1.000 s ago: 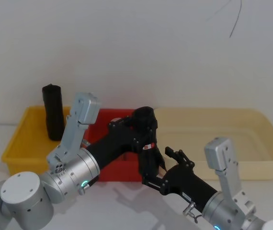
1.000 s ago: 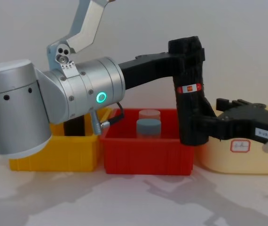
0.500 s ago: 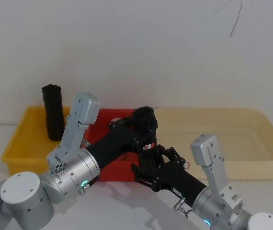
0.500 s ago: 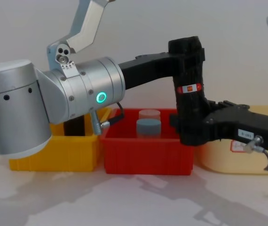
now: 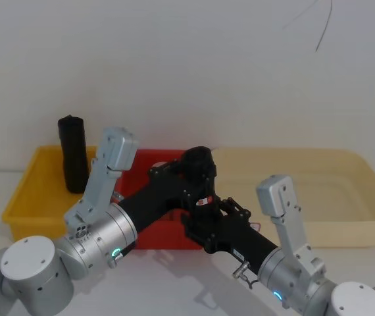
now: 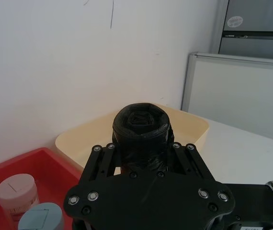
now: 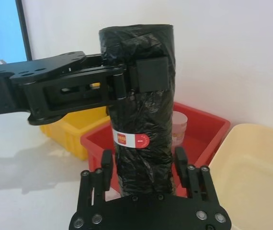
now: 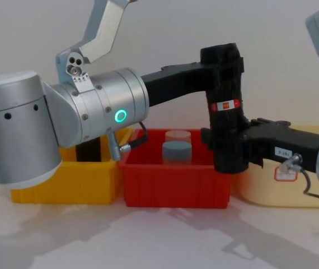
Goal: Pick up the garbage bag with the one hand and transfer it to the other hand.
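Fingers (image 7: 107, 167) of the black fork-like right gripper (image 7: 143, 165) stand spread, flanking the lower part of the tall black garbage bag roll (image 8: 225, 131) just below its red-and-white label band (image 8: 225, 105). Higher up, the black left gripper (image 8: 222, 66), on the silver arm with the green-cyan ring, is clamped on the roll near its top. The roll hangs upright, clear of the table, just in front of the red plastic bin (image 8: 173, 188); a yellow bin (image 8: 64, 190) sits beside that.
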Motion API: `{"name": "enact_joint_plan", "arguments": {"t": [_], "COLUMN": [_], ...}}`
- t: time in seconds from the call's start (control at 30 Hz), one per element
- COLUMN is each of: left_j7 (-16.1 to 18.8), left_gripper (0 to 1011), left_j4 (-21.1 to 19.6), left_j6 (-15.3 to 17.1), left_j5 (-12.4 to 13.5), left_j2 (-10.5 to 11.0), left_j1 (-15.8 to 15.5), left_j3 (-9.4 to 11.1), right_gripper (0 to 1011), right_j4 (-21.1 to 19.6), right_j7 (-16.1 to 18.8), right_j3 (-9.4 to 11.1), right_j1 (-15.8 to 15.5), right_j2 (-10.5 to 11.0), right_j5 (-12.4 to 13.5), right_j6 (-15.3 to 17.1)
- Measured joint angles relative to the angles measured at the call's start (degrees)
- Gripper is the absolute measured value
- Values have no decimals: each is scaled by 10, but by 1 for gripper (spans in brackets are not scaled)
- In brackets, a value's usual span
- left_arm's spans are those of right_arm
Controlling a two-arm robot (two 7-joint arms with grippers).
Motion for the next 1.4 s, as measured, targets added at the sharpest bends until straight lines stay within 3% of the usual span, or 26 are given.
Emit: {"name": "enact_joint_plan", "arguments": {"t": [0.33, 0.47, 0.83, 1.1, 1.4], "left_j7": [0, 0, 0, 0, 0], "left_gripper": [445, 447, 750, 989, 1002], "left_j4": [0, 0, 0, 0, 0], "left_j6": [0, 0, 0, 0, 0], "left_j5": [0, 0, 0, 0, 0], "left_j2": [0, 0, 0, 0, 0], "left_j1": [0, 0, 0, 0, 0], "left_j3": [0, 0, 0, 0, 0], "right_gripper": [535, 529, 528, 528, 528], "right_j4": [3, 4, 1, -2, 23], "right_j7": [1, 2, 0, -10, -23], "right_j3": [2, 2, 4, 18, 52], "right_j1": [6, 7, 9, 11, 34], "right_j2": [-6, -7, -6, 0, 10], "right_j5": [12, 16, 26, 34, 42], "right_j6": [14, 17, 20, 24, 33]}}
